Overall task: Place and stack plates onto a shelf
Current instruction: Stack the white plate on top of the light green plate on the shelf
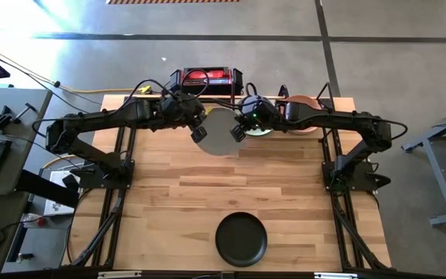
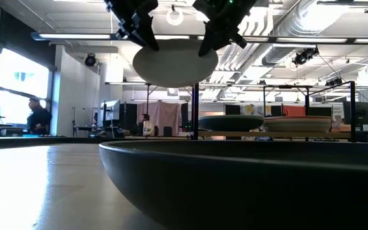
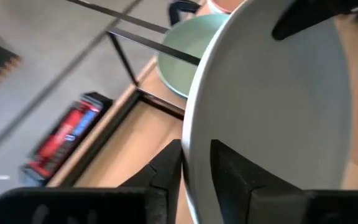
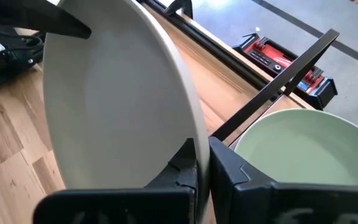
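The tabletop [image 1: 231, 186] lies mostly bare below centre in the high view; my shelf [image 1: 316, 128] sits at upper right, holding a green plate [image 4: 303, 149]. My right gripper [image 1: 240, 130] is clenched on the rim of the beige plate [image 1: 220, 130], held aloft; my left gripper is opening around the opposite rim. I should keep it level and clear the black frame bar [image 4: 272, 87]. A black plate [image 1: 241, 239] waits at bottom centre.

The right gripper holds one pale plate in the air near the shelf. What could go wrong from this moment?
1. The pale plate is pinched only at one side of its rim by the right gripper, as the left gripper lets go; uneven motion could make it slip or tilt.
2. The shelf frame has thin black bars beside the plate's path; the rim might strike one.
3. The green plate already lies on the shelf; a rough landing could knock it.
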